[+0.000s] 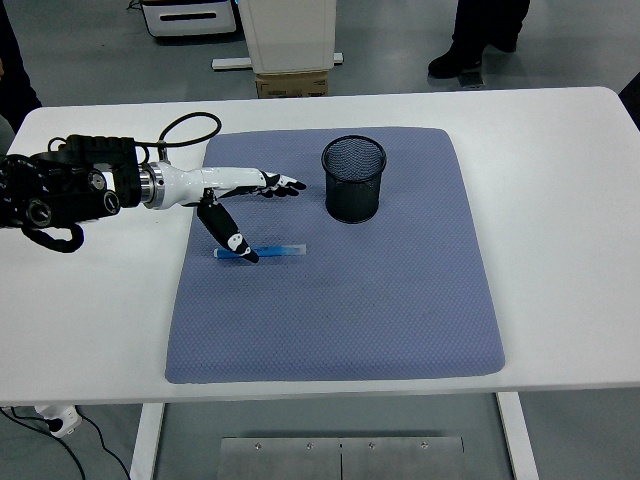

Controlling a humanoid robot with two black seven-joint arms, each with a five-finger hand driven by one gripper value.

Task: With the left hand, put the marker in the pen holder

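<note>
Left hand point(240, 195) is reaching over the mat point(330, 300) with fingers spread and holding nothing, its thumb tip hanging just above the middle of the marker point(262, 251). That marker is lying flat, long axis left to right, directly beneath the hand. Right of both, the holder point(353, 179) is standing upright and looking empty.

No legible text or labels, marker point(262, 250) print too small (blurred) — unreadable
</note>
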